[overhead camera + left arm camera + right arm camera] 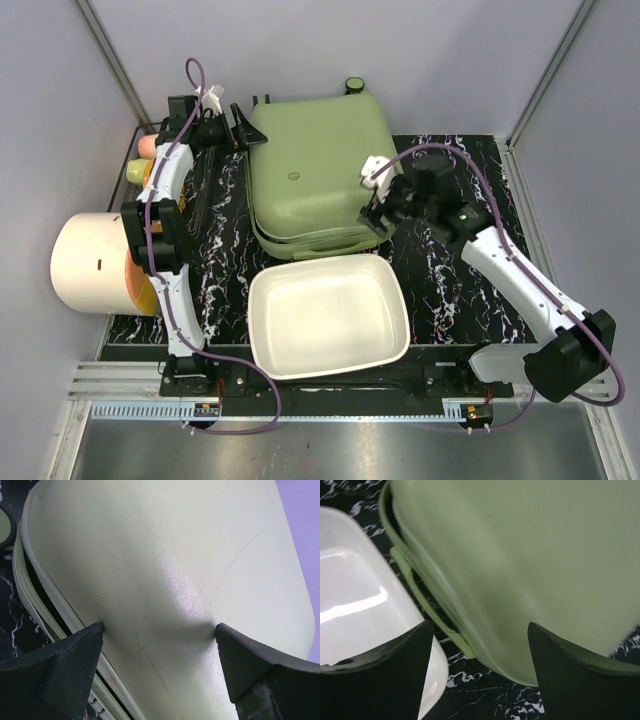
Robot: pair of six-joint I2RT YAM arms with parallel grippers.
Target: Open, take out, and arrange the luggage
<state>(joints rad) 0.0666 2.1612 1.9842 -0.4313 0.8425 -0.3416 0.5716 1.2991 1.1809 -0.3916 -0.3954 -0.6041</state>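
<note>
The luggage [315, 160] has a finely grained, faintly shiny green shell; just beside the right end effector [377, 216], the white bin [330, 352] is smooth, glossy plastic.

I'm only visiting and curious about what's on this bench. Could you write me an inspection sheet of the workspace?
Surface: black marbled mat.
Job's things: green luggage lies flat, lid not raised.
Clutter: empty white bin in front of it; white cylinder and small coloured cups at the left edge.
Jaws: open on the left gripper, at the luggage's far-left corner; open on the right gripper, at its near-right corner.
Cables: purple cables, in loose loops.
Surroundings: grey walls.
</note>
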